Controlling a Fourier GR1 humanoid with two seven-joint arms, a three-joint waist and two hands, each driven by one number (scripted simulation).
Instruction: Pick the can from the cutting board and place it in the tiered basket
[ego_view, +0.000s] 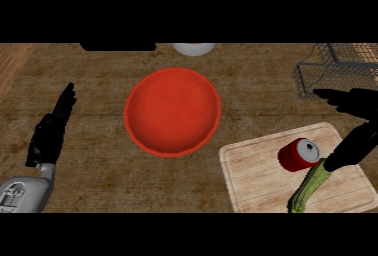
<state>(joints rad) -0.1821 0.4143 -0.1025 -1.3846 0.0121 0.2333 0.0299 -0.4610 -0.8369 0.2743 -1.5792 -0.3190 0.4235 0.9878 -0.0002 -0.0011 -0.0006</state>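
Can (299, 155) first: red, with a silver top, it stands upright on the pale wooden cutting board (258, 172), which sits at about four o'clock on the bench (88, 185). A long green vegetable (308, 186) lies on the board just beside the can, toward five o'clock from it, running down to the board's near edge. My right hand (354, 122) comes in from three o'clock; its dark fingers (332, 95) are spread apart and reach over the board's far right corner, and the thumb points down toward the can's right side, close to it, though I cannot tell whether it touches. That hand has hold of nothing. Beyond it, at about two o'clock, stands the wire tiered basket (336, 70), well apart from the can. At the middle of the bench lies a large red plate (173, 112), near the board's left edge but not touching it. At twelve o'clock a small white round thing (193, 48) is cut off by the far edge. My left hand (52, 127) rests at nine o'clock, fingers straight, pointing away from me and holding nothing.
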